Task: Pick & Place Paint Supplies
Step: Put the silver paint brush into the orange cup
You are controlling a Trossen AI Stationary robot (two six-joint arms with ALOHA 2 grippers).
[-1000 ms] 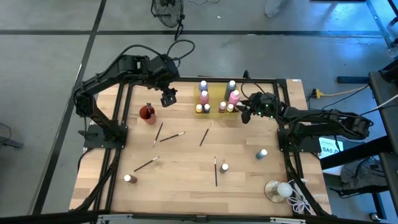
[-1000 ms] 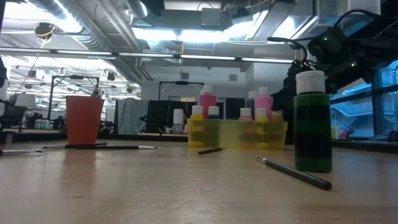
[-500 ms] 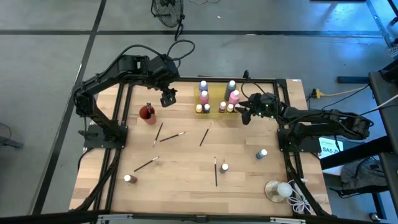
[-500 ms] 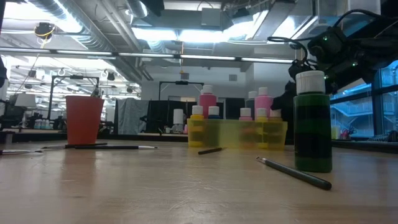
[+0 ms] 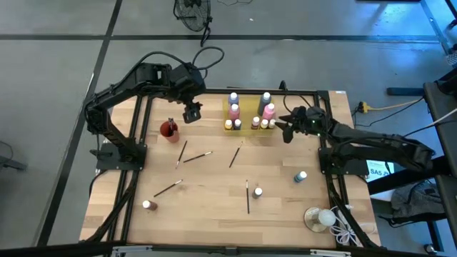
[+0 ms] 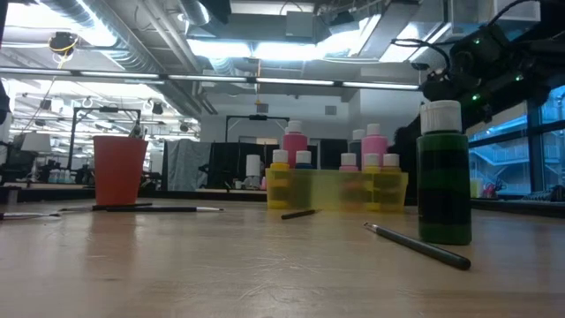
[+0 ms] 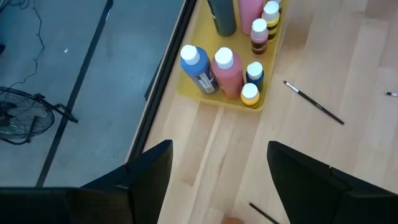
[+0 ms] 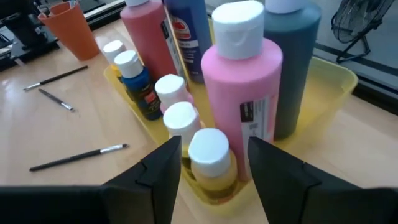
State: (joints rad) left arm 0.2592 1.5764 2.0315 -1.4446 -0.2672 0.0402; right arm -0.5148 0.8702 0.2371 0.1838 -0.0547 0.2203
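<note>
**Yellow tray filling at the far edge, loose supplies across the planks**

From the table-level camera, a dark paintbrush (image 6: 415,245) lies nearest on the pale wooden tabletop (image 5: 214,178), with a green white-capped bottle (image 6: 443,172) just behind it. Seen from above, a small bottle (image 5: 148,205) sits toward 7 o'clock, a white-capped bottle (image 5: 258,193) beside a brush (image 5: 248,196) near 5 o'clock, and a blue bottle (image 5: 300,176) toward 4 o'clock. A clear round dish (image 5: 319,218) with its cord sits at the near right corner.

Mid-table lie four more brushes (image 5: 193,155). Farther off stand a red cup (image 5: 169,129) at 10 o'clock and the yellow tray (image 5: 248,118) of paint bottles at 12 o'clock.

The right gripper (image 5: 285,128) hovers just beside the tray, fingers spread around nothing. The left gripper (image 5: 191,113) hangs at 11 o'clock, fingers apart and empty.

Beyond is an office-like hall with ceiling lights; its far details are hard to make out.
</note>
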